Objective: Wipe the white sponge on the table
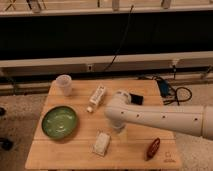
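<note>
We see the sponge (102, 143) lying flat nr the front edge of the table (60, 155), just R of the green bowl (59, 122). The gripper (118, 128) hangs just beyond it, not touching; jaws wide, w/ nothing held.

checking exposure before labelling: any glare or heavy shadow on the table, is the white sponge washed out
Camera view: the table is evenly lit, no glare spot; the white sponge reads distinct against the wood; a soft shadow sits under the gripper, which hangs just above and right of the sponge.
</note>
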Tool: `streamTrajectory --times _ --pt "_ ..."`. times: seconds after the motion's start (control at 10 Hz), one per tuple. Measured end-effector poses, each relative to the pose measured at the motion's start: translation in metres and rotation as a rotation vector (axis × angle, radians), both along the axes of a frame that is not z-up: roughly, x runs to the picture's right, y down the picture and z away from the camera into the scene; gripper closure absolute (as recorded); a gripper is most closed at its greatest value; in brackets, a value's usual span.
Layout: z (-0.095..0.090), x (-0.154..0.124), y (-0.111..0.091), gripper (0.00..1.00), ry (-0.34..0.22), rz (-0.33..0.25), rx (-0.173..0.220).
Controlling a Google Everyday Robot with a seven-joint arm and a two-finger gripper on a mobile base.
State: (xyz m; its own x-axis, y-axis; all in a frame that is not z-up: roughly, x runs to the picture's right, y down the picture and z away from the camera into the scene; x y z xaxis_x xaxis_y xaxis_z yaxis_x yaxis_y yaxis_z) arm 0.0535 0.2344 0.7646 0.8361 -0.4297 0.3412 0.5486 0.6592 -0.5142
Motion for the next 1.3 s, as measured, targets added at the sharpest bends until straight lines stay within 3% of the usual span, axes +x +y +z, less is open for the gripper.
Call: streamTrajectory --times 0.4,1.3 --pt "-0.001 -0.017 0.015 0.2 -0.039 -0.054 -0.018" --pt "0.023 -0.031 0.025 0.2 -0.073 -0.083 -0.018"
